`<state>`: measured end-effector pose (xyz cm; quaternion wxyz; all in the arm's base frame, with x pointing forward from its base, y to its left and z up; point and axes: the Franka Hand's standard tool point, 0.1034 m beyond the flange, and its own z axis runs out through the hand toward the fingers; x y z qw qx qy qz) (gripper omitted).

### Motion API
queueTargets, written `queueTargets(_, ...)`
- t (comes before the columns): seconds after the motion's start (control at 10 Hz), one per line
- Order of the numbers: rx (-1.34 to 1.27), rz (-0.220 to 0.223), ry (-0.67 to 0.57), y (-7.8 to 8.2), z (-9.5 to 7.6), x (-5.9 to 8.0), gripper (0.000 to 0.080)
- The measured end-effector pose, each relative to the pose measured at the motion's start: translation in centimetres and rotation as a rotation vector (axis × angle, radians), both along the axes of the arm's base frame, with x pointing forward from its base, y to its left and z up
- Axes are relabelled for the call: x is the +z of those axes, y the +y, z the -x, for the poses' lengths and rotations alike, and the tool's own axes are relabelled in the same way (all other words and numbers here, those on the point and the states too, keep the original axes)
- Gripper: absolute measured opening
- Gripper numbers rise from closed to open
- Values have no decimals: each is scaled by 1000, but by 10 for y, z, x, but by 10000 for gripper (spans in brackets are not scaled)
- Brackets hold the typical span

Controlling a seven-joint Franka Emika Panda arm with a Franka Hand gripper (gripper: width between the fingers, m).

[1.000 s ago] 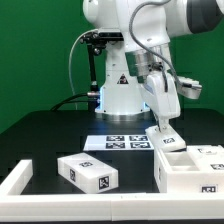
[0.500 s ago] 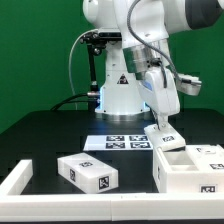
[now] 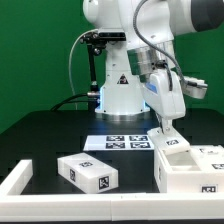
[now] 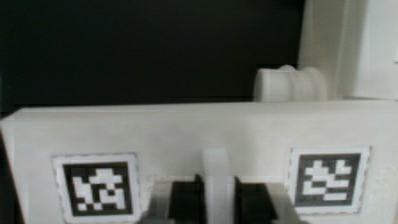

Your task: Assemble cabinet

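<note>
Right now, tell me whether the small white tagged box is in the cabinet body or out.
Out: the small white tagged box lies on the table, apart from the cabinet body.

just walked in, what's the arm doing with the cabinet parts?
The gripper appears shut on a small white tagged panel, holding it at the left end of the cabinet body on the exterior view's right. Whether they touch is unclear. In the wrist view, the fingers straddle a thin rib on that panel. Another tagged white piece lies loose on the table.
</note>
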<state>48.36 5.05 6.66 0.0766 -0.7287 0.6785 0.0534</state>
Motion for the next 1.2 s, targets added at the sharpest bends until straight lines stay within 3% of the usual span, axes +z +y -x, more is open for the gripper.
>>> queueTargets(0.4, -2, 0, -1, -1, -1, 0, 64)
queueTargets(0.7, -3, 23, -48, -5, -36, 0, 64)
queueTargets(0.8, 15, 53, -83, -5, -40, -1, 64)
queueTargets(1.2, 12, 54, -84, -6, -43, -2, 64)
